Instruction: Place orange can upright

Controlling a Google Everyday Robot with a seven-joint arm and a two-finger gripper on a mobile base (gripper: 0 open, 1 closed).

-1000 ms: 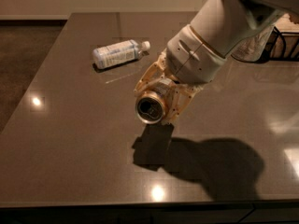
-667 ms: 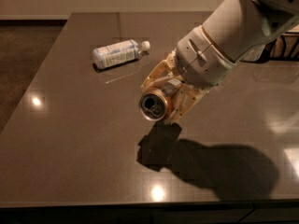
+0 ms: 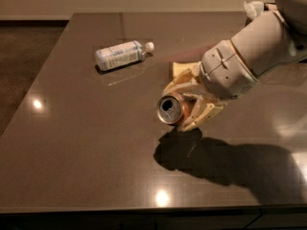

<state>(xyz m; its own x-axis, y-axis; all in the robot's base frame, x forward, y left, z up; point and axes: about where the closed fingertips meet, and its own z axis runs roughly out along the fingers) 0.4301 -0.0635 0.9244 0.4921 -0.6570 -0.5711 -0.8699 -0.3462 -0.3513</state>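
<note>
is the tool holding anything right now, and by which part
The tool, above the middle of the table, grips the orange can by its sides, one finger above and one below; its silver top faces the camera.

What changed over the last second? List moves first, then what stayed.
The arm swung down toward the right, carrying the tool and the orange can slightly rightward over the table. The tool stays shut on the can, its top facing the camera. The plastic bottle lies where it was.

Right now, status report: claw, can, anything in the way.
Claw shut on orange can, over the table. Can on its side, top toward camera, not upright. Plastic bottle lying far back left, well apart.
</note>
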